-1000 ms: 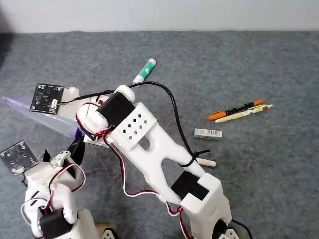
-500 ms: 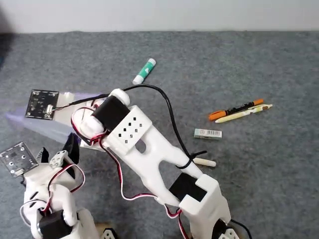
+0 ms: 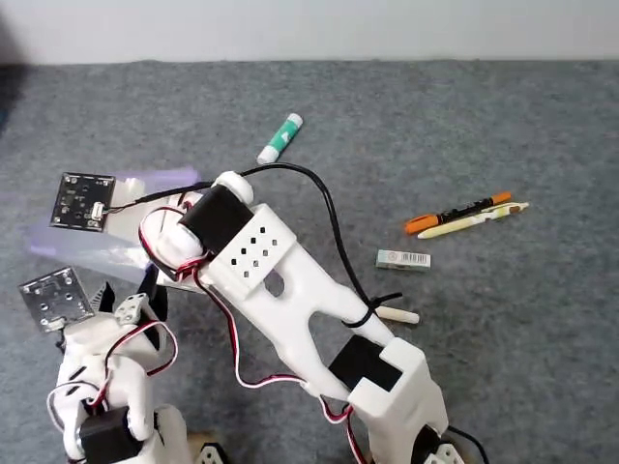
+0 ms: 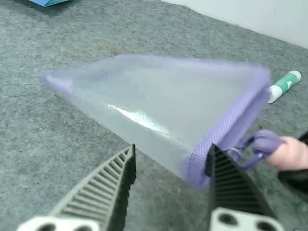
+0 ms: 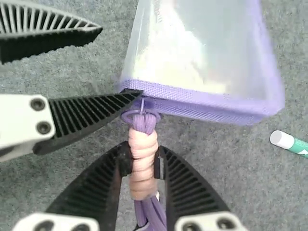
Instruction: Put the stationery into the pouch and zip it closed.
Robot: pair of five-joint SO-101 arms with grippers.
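The clear pouch with purple trim [image 3: 106,242] is held off the grey mat at the left. My right gripper [image 5: 143,151] is shut on the pink zipper pull [image 5: 142,163] at the end of the pouch [image 5: 202,53]. My left gripper [image 4: 172,150] is open, and that end of the pouch [image 4: 159,101] lies between its fingers. One left finger [image 5: 91,113] touches the purple corner beside the pull. A green-and-white glue stick [image 3: 280,137] lies beyond the pouch. An orange pen [image 3: 455,215], a yellow pen [image 3: 474,222], an eraser [image 3: 402,258] and a small white stick [image 3: 398,315] lie to the right.
The right arm's white body [image 3: 300,300] crosses the middle of the mat from the near edge to the pouch. The left arm's base [image 3: 106,406] stands at the near left corner. A pale wall runs along the far edge.
The pouch has swung round a little. The left arm has shifted slightly toward the pouch's zipper end.
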